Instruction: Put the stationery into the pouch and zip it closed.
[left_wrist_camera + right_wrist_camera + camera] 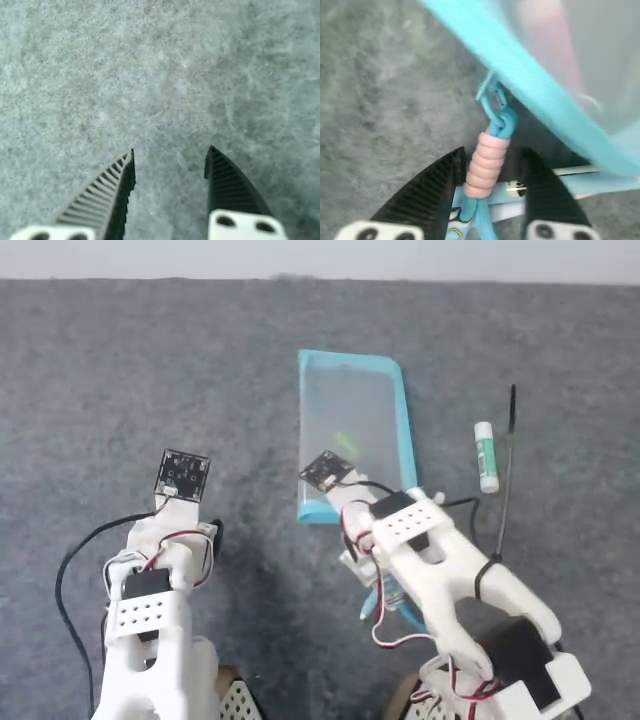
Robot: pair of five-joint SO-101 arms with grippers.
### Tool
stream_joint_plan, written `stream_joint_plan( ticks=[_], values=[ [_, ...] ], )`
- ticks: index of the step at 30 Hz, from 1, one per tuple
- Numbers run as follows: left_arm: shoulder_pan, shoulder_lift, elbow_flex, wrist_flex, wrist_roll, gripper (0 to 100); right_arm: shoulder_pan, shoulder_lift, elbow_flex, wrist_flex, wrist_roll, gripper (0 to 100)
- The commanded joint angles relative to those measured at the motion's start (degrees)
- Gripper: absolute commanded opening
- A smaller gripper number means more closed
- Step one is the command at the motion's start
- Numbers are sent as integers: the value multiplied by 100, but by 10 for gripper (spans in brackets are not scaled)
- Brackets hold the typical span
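Note:
A translucent pouch (350, 425) with a light-blue border lies flat on the grey carpet in the middle of the high view. Something green (345, 443) shows faintly inside it. A white glue stick (486, 457) lies to its right. My right gripper (492, 155) is at the pouch's near end, open, with the pink beaded zipper pull (487, 165) between its fingers. The pull hangs on a blue cord from the pouch's edge (520, 65). My left gripper (170, 152) is open over bare carpet, left of the pouch.
Grey carpet (120, 370) covers the whole table. The right arm's body (410, 530) covers the pouch's near corner. Cables trail beside both arm bases near the front edge.

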Motion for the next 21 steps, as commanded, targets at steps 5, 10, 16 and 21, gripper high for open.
stream_joint_plan(
  ticks=[5, 10, 16, 21],
  values=[
    [44, -158, 22, -457, 62, 217, 418, -119, -404, -84, -79, 6],
    [44, -167, 31, -484, 62, 217, 303, -980, -721, 435, -299, 7],
    [53, -167, -171, -273, 35, 235, 48, -3231, 53, 338, -334, 6],
    [475, -193, -602, 334, 70, 303, -22, -4338, 193, 620, 62, 6]
  ],
)
